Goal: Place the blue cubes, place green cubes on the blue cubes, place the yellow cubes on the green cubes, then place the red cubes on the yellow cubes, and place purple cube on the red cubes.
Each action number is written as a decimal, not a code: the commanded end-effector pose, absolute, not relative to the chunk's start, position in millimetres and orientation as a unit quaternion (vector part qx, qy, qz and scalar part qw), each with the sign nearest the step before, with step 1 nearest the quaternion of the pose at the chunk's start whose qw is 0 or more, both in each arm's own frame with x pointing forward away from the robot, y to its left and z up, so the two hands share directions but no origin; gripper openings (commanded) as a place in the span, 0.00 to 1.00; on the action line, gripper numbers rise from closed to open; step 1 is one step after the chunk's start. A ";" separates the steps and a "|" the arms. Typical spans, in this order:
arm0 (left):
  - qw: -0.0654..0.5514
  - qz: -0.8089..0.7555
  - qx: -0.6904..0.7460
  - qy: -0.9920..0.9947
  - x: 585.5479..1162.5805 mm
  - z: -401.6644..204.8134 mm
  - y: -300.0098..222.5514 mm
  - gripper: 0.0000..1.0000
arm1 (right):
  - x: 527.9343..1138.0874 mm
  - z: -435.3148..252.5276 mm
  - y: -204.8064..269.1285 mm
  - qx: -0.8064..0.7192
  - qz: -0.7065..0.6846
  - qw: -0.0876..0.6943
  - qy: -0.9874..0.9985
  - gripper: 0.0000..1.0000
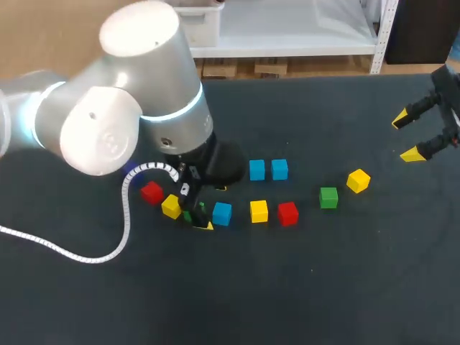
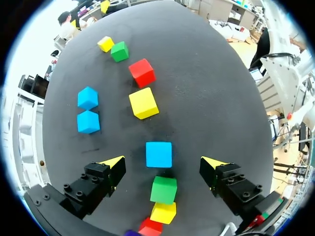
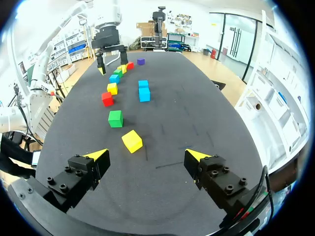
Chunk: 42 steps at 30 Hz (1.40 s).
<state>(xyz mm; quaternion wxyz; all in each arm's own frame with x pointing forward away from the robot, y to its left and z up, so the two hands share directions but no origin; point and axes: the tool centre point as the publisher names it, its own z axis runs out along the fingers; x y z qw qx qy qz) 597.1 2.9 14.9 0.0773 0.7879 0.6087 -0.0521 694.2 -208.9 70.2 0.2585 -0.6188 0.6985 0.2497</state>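
— What is the left gripper (image 2: pixel 164 169) doing?
— It is hanging low over the table (image 1: pixel 345 287) with its fingers spread wide, gripping nothing. A green cube (image 2: pixel 163 190) is lying between them, touching neither. A blue cube (image 2: pixel 159 154) is sitting just ahead of it, level with the tips.
— And the right gripper (image 3: pixel 147 156)?
— It is hovering well apart, near the table's right edge, likewise spread and empty, with a yellow cube (image 3: pixel 132 141) lying ahead of it.
— How are the other cubes lying?
— All are lying singly. A blue pair (image 1: pixel 256 169) is sitting side by side, and a purple cube (image 3: pixel 141 62) is lying past the left gripper.
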 end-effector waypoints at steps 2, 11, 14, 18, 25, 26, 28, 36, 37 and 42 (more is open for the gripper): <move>0.077 -0.051 0.783 0.615 601.6 2.6 2.7 1.00 | 694.3 69.8 -209.0 -0.619 0.250 0.259 0.698 1.00; 0.077 -0.043 0.783 0.616 606.3 -3.8 8.1 1.00 | 694.3 69.8 -209.0 -0.619 0.250 0.259 0.698 1.00; 0.077 -0.041 0.786 0.612 608.8 -3.1 7.3 0.98 | 694.3 69.8 -209.0 -0.619 0.250 0.259 0.698 1.00; 0.077 -0.043 0.789 0.607 611.0 -1.3 5.0 0.82 | 694.3 69.8 -209.0 -0.619 0.250 0.259 0.698 1.00; 0.074 -0.045 0.795 0.600 612.0 -1.0 3.0 0.28 | 694.3 69.8 -209.0 -0.619 0.250 0.259 0.698 1.00; 0.074 -0.045 0.796 0.600 611.7 -1.4 3.1 0.21 | 694.3 69.8 -209.0 -0.619 0.250 0.259 0.698 1.00; 0.072 -0.047 0.795 0.601 610.9 -2.4 4.0 0.03 | 694.3 69.8 -209.0 -0.619 0.250 0.259 0.698 1.00; 0.082 -0.047 0.788 0.608 610.6 1.6 7.8 0.00 | 694.3 69.8 -209.0 -0.619 0.250 0.259 0.698 1.00; 0.083 -0.047 0.787 0.609 611.1 3.2 8.7 0.00 | 694.3 69.8 -209.0 -0.619 0.250 0.259 0.698 1.00; 0.089 -0.040 0.784 0.613 615.4 10.0 11.5 0.00 | 694.3 69.8 -209.0 -0.619 0.250 0.259 0.698 1.00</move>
